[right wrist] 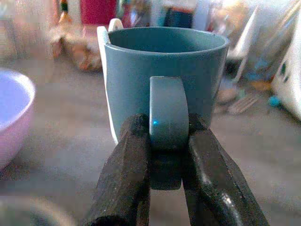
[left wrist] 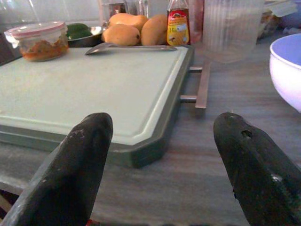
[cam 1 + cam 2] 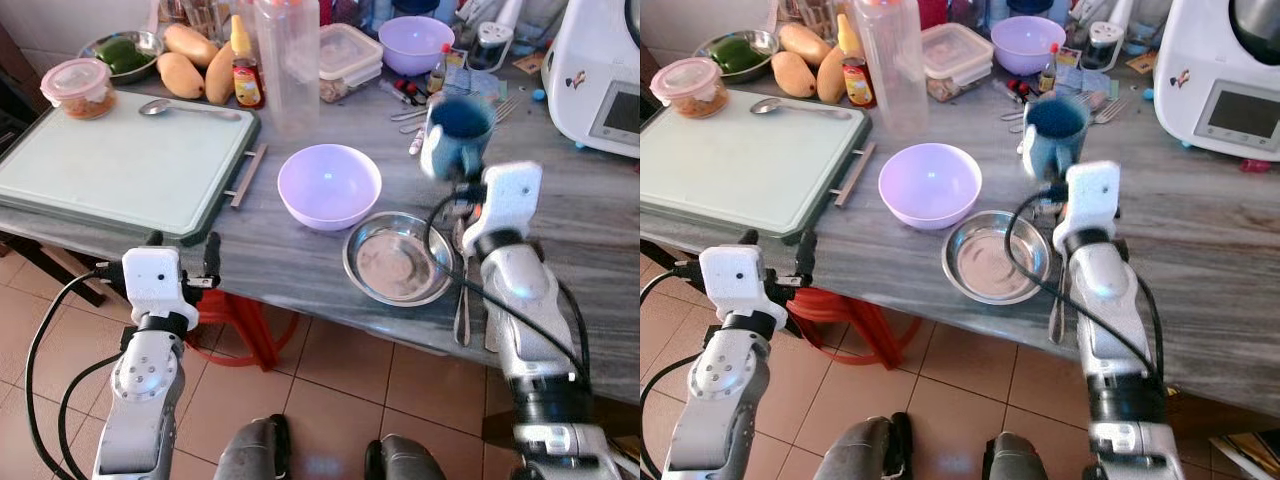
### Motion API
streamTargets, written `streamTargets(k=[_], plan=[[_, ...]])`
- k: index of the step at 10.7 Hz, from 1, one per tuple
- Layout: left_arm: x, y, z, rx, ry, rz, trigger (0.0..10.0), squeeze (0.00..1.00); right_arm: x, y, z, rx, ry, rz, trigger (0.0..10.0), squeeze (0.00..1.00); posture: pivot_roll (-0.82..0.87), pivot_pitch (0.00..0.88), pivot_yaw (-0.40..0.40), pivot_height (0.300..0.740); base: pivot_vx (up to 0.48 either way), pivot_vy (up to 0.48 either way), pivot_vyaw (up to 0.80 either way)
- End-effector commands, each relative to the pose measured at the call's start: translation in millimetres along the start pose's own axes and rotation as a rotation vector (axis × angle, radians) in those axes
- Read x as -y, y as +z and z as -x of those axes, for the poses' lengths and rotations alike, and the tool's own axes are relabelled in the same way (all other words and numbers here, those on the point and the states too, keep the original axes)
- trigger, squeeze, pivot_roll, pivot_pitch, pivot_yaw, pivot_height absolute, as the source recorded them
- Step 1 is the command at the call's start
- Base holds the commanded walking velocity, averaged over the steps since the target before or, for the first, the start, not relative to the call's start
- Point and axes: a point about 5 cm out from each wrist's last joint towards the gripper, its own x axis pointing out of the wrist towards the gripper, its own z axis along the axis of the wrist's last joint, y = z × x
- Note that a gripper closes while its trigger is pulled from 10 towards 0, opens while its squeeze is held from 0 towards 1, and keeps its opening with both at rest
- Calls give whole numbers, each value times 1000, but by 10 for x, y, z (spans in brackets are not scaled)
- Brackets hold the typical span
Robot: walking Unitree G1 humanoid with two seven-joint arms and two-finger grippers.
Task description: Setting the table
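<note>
Blue mug, upright, raised above the grey table beyond the steel dish and right of the lilac bowl. Right gripper: its 2 fingers pinch the mug's handle. Left gripper: fingers spread wide, empty, at the table edge facing the cutting board. Cutlery lies just beside the dish.

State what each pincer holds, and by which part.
The right pincer holds the blue mug by its handle, fingers shut on both sides. The left pincer is open near the cutting board, holding nothing.
</note>
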Motion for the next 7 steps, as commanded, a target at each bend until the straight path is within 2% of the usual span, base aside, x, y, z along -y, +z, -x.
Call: streamTargets(k=[1, 3, 7], plan=[[0, 17, 1, -1, -6, 7, 10000, 0, -85, 8, 19, 2, 44, -21, 10000, 0, -2, 185, 27, 740, 0, 0, 0], [41, 26, -15, 1, -22, 10, 10000, 0, -151, -29, 56, -7, 78, -40, 10000, 0, -5, 186, 31, 740, 0, 0, 0], [39, 27, -17, 0, -25, 10, 10000, 0, -147, -38, 72, -13, 83, -45, 10000, 0, -5, 186, 32, 740, 0, 0, 0]])
